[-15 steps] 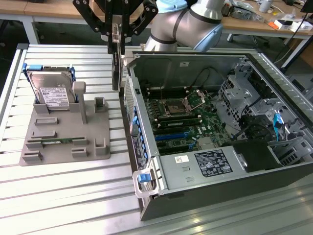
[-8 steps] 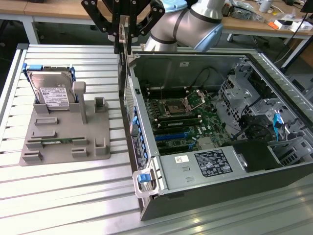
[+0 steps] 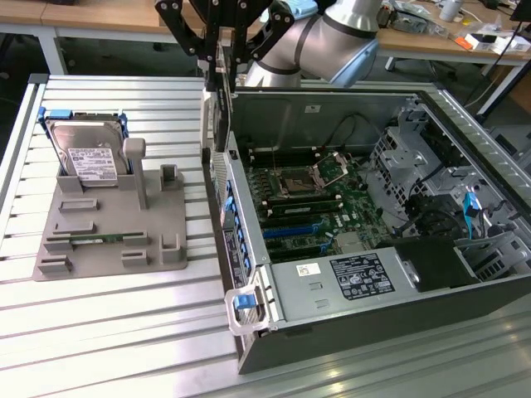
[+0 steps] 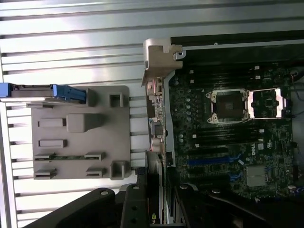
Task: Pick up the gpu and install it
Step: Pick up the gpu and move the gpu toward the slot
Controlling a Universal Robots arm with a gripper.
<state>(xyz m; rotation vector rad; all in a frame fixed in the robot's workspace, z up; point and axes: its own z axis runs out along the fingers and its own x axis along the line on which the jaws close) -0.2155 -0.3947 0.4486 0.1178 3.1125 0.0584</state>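
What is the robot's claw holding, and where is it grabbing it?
The gripper holds the gpu, pinched at its upper end. The card hangs upright over the side wall of the computer case.

A silver tabletop (image 3: pixel 108 332) of long ribbed metal slats with dark grooves between them. Two things lie directly on it. A large open computer case (image 3: pixel 348 332) rests on its side, open face upward. Just beside the case, on the exterior view's left of it, a flat grey holder plate (image 3: pixel 108 240) with raised blocks and slots lies flat. A narrow strip of bare slats separates the plate from the case wall.
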